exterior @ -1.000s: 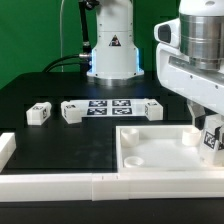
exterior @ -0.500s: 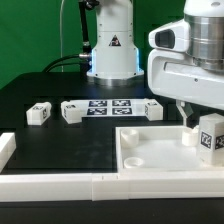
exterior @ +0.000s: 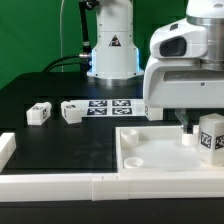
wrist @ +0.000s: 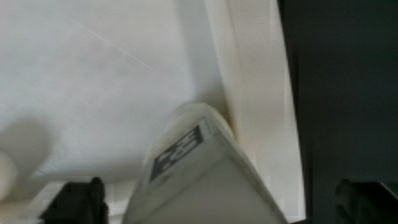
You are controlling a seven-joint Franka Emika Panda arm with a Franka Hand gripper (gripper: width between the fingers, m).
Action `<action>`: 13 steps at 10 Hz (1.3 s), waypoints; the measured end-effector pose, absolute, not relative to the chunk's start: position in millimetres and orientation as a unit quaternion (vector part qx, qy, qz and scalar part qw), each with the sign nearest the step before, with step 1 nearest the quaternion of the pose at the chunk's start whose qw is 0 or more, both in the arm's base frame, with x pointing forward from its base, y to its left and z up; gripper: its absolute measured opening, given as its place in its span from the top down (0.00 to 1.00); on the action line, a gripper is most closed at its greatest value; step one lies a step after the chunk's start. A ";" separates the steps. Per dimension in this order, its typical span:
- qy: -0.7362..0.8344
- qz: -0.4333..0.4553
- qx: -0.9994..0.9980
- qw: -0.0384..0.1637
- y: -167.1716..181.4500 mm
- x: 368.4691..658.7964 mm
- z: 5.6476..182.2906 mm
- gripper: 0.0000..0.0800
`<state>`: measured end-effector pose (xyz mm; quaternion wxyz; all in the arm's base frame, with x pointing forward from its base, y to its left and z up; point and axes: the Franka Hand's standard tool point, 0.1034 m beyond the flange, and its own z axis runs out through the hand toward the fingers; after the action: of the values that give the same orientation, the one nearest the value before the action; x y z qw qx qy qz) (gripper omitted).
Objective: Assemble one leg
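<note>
Leg (exterior: 211, 138) dead centre under the claw (wrist: 217, 203)
Claw's spread wide, gripping nothing I reckon. The leg stands upright in the white panel's (exterior: 160, 129) corner, exterior view's right, so it's straight down from here.

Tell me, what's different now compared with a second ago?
The gripper turned almost on the spot, and the arm now blocks the view of one small block beside the marker board. Its fingers stand open around the leg on the white panel; nothing was visibly grabbed. That leg, the two loose legs on the left and the panel stayed put.
</note>
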<state>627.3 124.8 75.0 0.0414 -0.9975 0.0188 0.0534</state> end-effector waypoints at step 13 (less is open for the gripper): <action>0.094 0.045 -0.994 0.035 120.8 630.3 74.8 0.63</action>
<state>630.3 120.8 74.8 0.0353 -0.9939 0.0942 0.0450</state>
